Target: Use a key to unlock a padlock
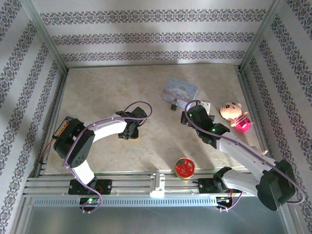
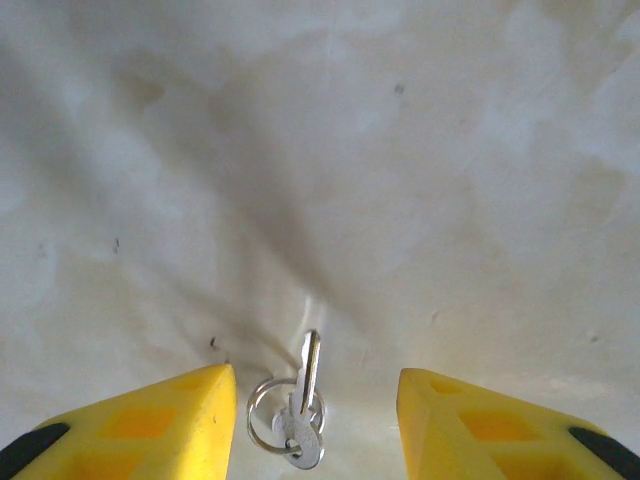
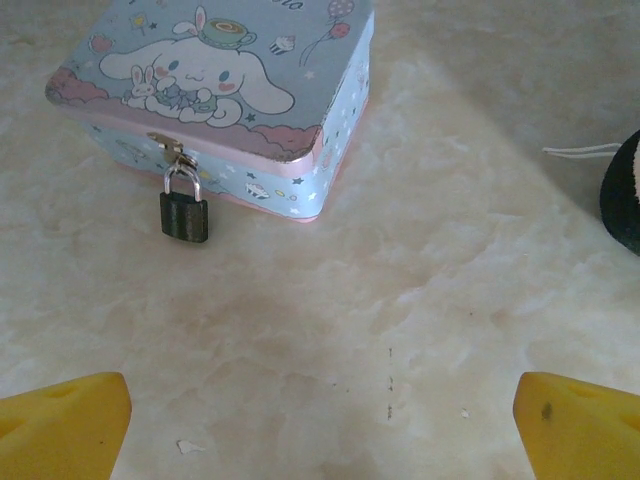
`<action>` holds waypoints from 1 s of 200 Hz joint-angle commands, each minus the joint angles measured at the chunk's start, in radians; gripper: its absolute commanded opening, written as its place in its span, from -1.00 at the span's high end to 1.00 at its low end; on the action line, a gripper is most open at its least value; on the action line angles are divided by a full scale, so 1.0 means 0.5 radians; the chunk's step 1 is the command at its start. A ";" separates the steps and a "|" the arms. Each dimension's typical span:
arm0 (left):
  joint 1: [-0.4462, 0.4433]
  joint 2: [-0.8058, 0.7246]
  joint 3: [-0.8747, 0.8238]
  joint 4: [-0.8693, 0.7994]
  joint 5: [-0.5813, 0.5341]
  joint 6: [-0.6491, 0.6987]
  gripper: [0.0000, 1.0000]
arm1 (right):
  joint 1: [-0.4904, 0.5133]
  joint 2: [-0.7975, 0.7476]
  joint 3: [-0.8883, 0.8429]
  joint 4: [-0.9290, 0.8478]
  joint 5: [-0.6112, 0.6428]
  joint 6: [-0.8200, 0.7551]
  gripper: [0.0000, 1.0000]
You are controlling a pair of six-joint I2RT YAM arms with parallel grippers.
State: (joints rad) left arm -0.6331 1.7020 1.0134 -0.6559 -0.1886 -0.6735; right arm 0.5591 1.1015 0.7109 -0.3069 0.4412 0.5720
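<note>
The small dark padlock hangs by its silvery shackle from the clasp of a pastel cartoon tin; from above, the padlock lies just in front of the tin. My right gripper is open, a little short of the padlock, nothing between its yellow fingers. A thin silvery key on a split ring lies on the table between the open yellow fingers of my left gripper, which hovers over it at the table's middle left. The fingers are apart from the key.
A pink-and-cream doll stands right of the right gripper. A round red-and-gold tin sits near the front edge. Patterned walls enclose the marbled table on three sides, with bare tabletop at the back left.
</note>
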 commanded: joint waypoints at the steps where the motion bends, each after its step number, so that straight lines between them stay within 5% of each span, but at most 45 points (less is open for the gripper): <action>1: 0.014 0.034 0.080 0.005 -0.070 0.159 0.07 | 0.008 -0.045 -0.026 -0.009 0.080 0.049 -0.96; 84: 0.020 0.106 0.106 -0.060 -0.116 0.187 0.40 | -0.012 -0.040 -0.032 -0.002 0.101 0.095 -0.96; 200: 0.024 0.150 0.023 -0.044 -0.102 0.115 0.54 | -0.029 -0.058 -0.066 0.014 0.107 0.123 -0.96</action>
State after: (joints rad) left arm -0.6327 1.7710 1.0397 -0.6521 -0.2401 -0.5983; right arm 0.5560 1.0851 0.6945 -0.3061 0.4667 0.6094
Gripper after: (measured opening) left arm 0.241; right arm 0.982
